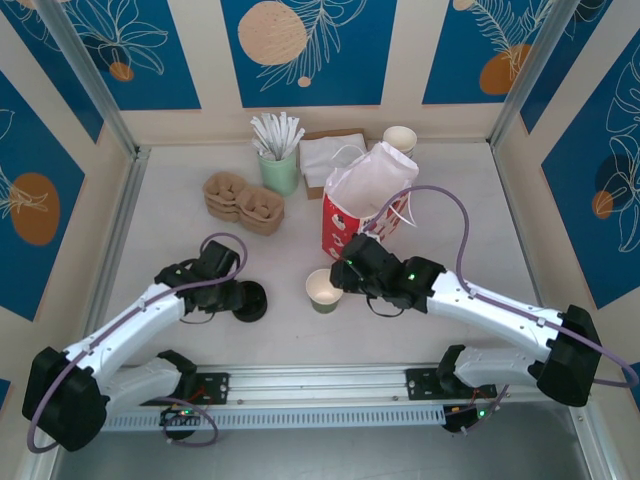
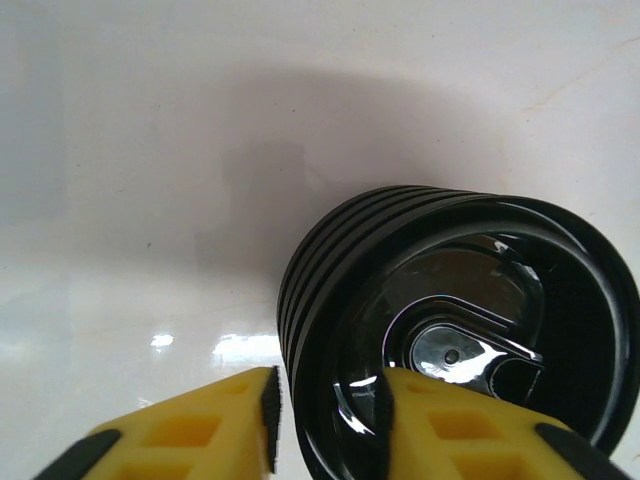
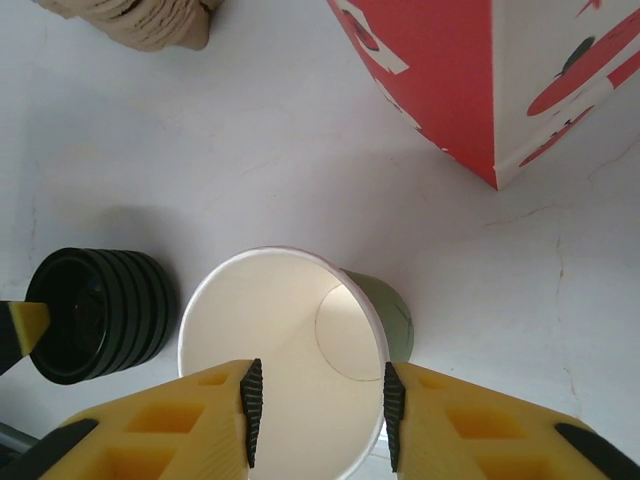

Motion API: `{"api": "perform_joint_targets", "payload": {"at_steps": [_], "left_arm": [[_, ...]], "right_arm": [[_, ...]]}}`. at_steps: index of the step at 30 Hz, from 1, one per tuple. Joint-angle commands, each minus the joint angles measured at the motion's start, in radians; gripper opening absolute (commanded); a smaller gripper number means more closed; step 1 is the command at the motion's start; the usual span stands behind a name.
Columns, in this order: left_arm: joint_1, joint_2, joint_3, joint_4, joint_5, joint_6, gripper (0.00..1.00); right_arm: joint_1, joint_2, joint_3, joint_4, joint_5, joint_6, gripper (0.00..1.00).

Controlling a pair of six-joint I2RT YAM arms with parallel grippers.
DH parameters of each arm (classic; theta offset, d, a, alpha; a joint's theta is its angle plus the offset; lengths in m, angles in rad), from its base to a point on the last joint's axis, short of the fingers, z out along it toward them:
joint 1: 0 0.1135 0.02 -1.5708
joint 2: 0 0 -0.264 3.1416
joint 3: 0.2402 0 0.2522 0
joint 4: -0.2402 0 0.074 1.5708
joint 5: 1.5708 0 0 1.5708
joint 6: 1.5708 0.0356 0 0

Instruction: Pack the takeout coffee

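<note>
The takeout coffee cup (image 1: 323,290) stands upright in front of the red-and-white bag (image 1: 365,200), olive-green sides, mouth open, no lid on it. My right gripper (image 3: 320,415) is open just above the cup (image 3: 290,340): one pad hangs over its inside, the other just outside its right rim. A stack of black lids (image 1: 250,300) sits to the cup's left. My left gripper (image 2: 328,420) straddles the near rim of the top lid (image 2: 450,300), one pad inside it and the other beside the stack with a thin gap showing.
Cardboard cup carriers (image 1: 243,200) lie at the back left, beside a green holder of white sticks (image 1: 278,160), a napkin box (image 1: 325,155) and stacked white cups (image 1: 400,138). Patterned walls close in three sides. A metal rail (image 1: 330,380) runs along the near edge.
</note>
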Motion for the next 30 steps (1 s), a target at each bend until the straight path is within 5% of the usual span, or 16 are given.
{"api": "perform_joint_targets", "payload": {"at_steps": [1,7,30], "left_arm": [[-0.016,0.019,0.018,-0.011,-0.033,-0.003,0.27],[-0.028,0.022,0.024,-0.023,-0.065,-0.013,0.17],[-0.082,-0.007,0.124,-0.106,-0.115,-0.031,0.13]], "right_arm": [[-0.008,-0.030,0.033,-0.027,0.010,-0.011,0.40],[-0.013,-0.053,0.045,-0.047,0.007,-0.017,0.40],[-0.020,-0.122,0.100,-0.090,-0.017,-0.026,0.40]]}}
